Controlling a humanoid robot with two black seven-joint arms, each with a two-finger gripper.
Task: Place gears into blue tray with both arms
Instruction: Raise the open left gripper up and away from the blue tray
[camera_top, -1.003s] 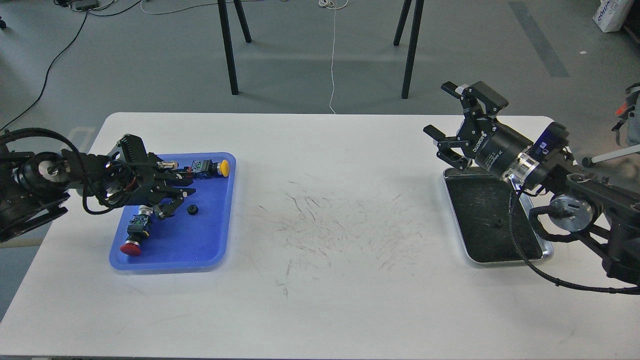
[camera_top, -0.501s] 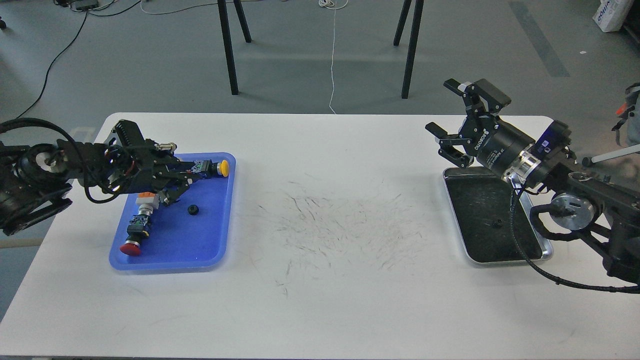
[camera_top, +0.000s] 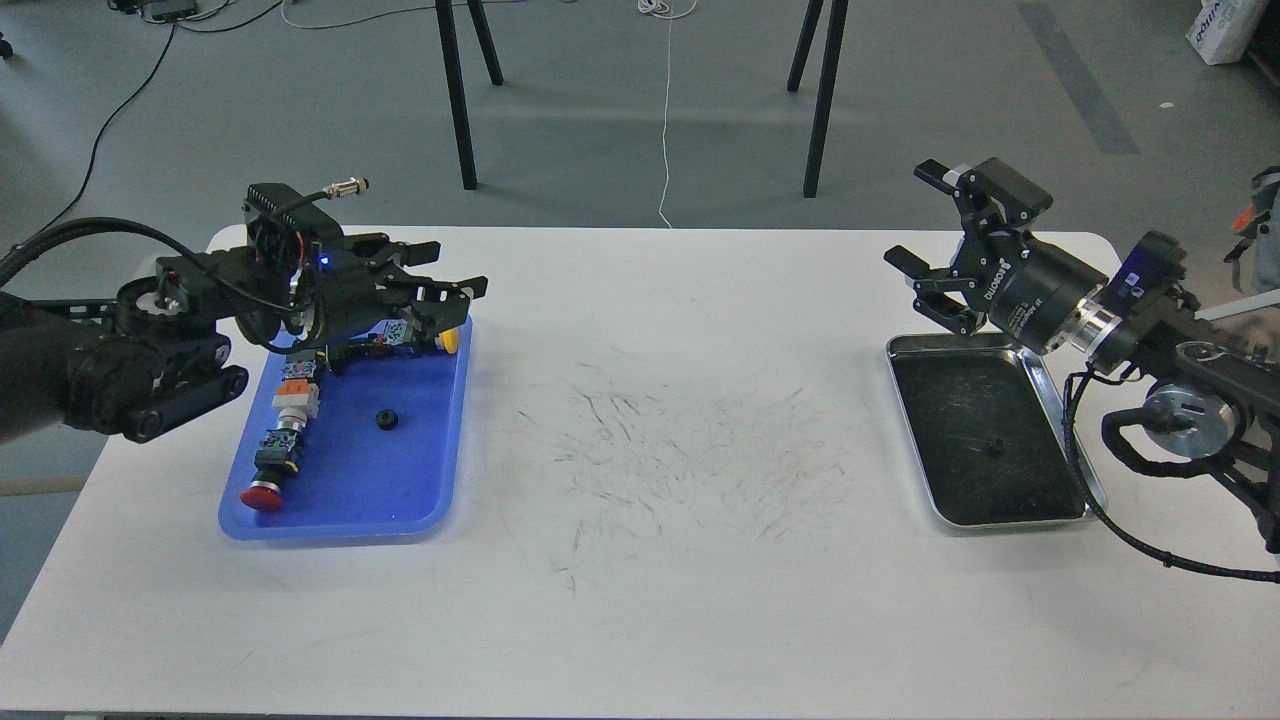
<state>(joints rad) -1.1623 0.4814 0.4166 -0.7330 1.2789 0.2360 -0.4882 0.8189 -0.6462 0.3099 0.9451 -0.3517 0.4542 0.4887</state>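
The blue tray (camera_top: 400, 490) lies at the table's left side. One small black gear (camera_top: 383, 420) rests on its floor near the middle. Another gear (camera_top: 994, 446) lies on the black lining of the silver tray (camera_top: 1010, 522) at the right. My left gripper (camera_top: 452, 275) hovers above the blue tray's far edge, open, with nothing between its fingers. My right gripper (camera_top: 922, 222) hangs above the far left corner of the silver tray, open and empty.
In the blue tray lie a red-capped button (camera_top: 263, 494), an orange block (camera_top: 296, 370) and a yellow-capped button (camera_top: 447, 338) partly under my left gripper. Black chair legs (camera_top: 458, 100) stand on the floor beyond the table. The table's middle shows dark scuff marks (camera_top: 680, 450).
My left gripper has risen from low over the blue tray's floor to above its far edge, leaving the gear where it lay. My right gripper has shifted slightly right.
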